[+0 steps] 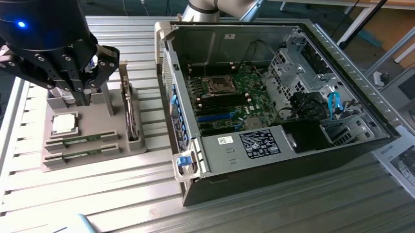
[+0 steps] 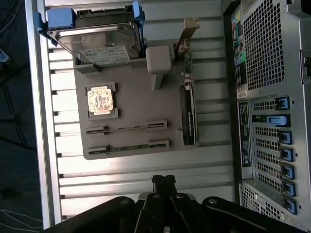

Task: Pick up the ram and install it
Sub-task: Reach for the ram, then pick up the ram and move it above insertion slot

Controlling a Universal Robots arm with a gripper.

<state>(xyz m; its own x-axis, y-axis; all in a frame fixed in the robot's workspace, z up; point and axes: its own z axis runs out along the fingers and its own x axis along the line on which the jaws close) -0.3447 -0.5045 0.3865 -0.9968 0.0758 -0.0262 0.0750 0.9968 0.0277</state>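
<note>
Claw hangs in the upper part of the exterior view's left, over the far end of the grey parts tray. Its body is black w/ a blue light on it. In the wrist view the claw tips are pressed together w/ nothing btwn them. They show against bare counter slats, apart from the tray.

Ram: two slim green strips lie flat in parallel holders on the tray, side by side, low in the exterior view's left.
- First ram strip sits just beside the square silver CPU.
- Second ram strip is along the tray's outer edge.
- Wrist view shows the same order: CPU, first ram strip, then second ram strip.
- Both are well apart from the claw and untouched.

A dark expansion card stands on edge on the tray's side toward the PC case. In the wrist view an HDD w/ blue brackets rests at the tray end opposite the ram.

The PC case lies open across the exterior view's right, w/ the green mobo exposed inside. All of it rests on the slatted metal counter.
</note>
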